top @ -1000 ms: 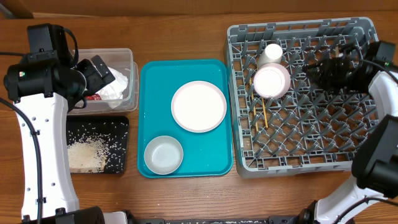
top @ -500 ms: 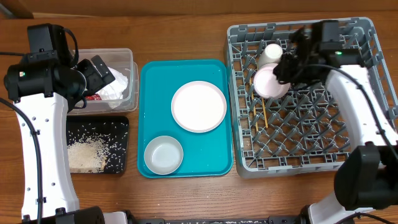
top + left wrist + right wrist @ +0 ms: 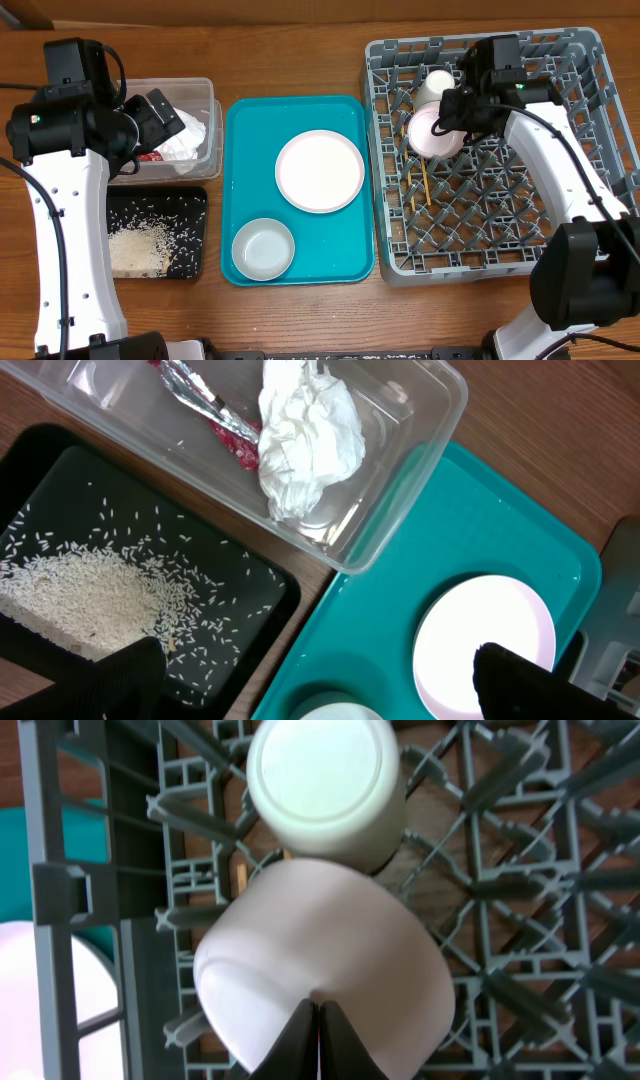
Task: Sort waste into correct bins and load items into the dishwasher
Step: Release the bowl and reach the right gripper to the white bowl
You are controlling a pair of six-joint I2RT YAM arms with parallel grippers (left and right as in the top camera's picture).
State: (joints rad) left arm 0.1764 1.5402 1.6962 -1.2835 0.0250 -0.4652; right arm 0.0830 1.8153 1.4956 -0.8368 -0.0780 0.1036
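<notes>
Small pink dish [image 3: 330,940] lies in the grey dish rack [image 3: 480,262], just beside the cream cup [image 3: 325,785]. Right gripper [image 3: 318,1012], fingers pressed together on nothing, sits directly over the dish. Left gripper [image 3: 335,680] is spread wide above the clear tub [image 3: 420,420].

surface: brown wood-grain table [image 3: 300,50] | finish: matte, streaked grain | light: even, soft shadows

No writing, number, brand mark or sign can be read in any view. The snack wrapper [image 3: 214,420] in the clear tub [image 3: 436,412] shows only red and silver, its print too small and crumpled to make out. The grey rack [image 3: 500,235] and teal tray [image 3: 250,160] are plain.
</notes>
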